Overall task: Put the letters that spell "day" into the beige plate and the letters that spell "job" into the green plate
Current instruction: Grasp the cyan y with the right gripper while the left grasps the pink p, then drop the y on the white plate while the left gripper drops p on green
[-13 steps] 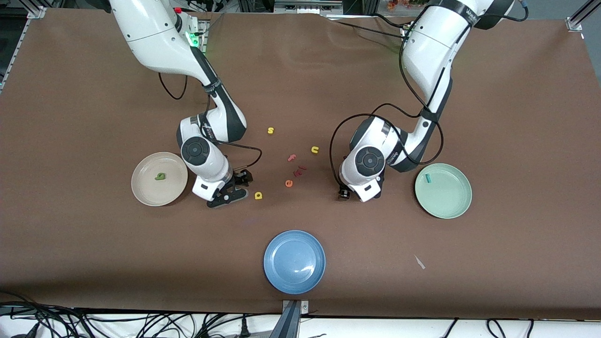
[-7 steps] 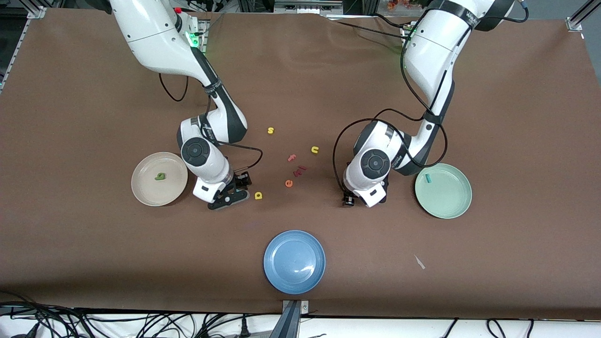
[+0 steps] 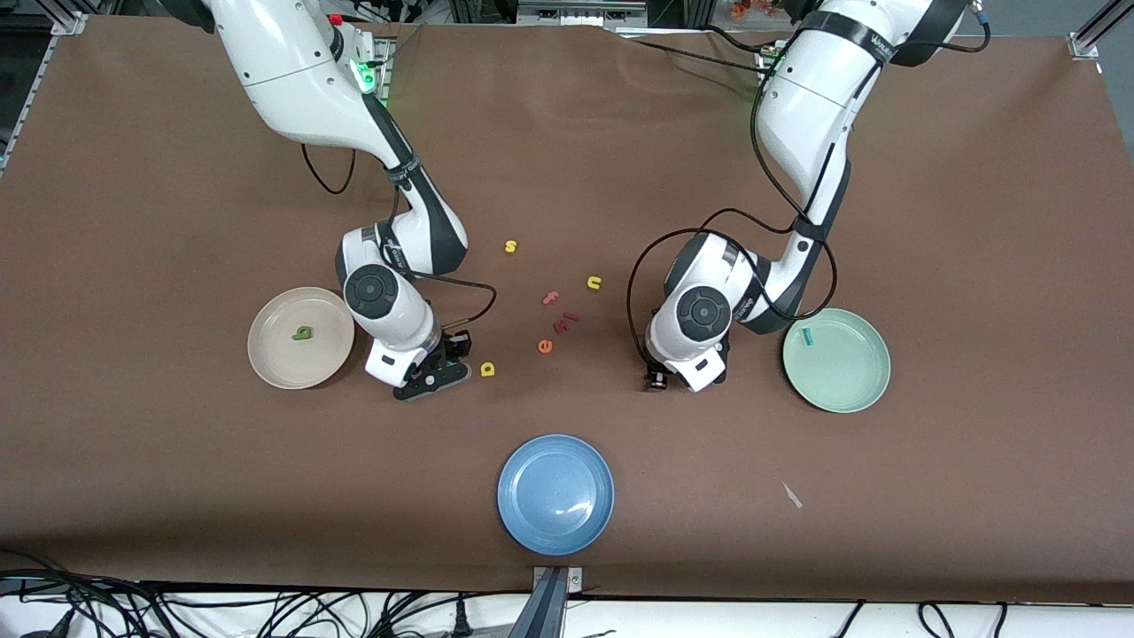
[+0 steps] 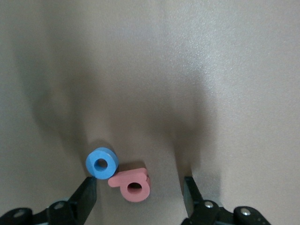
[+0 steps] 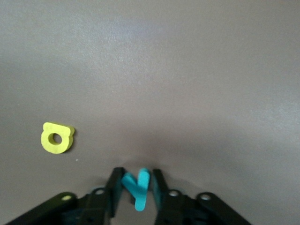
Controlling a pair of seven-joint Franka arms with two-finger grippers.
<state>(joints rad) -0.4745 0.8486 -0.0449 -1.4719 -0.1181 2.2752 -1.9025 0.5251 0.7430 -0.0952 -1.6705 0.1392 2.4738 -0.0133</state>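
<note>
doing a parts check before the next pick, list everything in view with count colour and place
beige plate: 1, cream, right arm's end; holds green d
green plate: 1, mint; holds teal j
blue plate: 1, nearest the front camera
a: 1, yellow, beside right gripper
y: 1, teal
o, b: blue, salmon, touching
s, n, f, e: table middle
right gripper: closing on y
left gripper: open, around b

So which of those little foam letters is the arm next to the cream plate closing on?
Start at the beige plate; the right gripper is down on the table beside it. Between its closing fingers is the teal "y", forked, unlike the round yellow "a" lying loose alongside.
</note>
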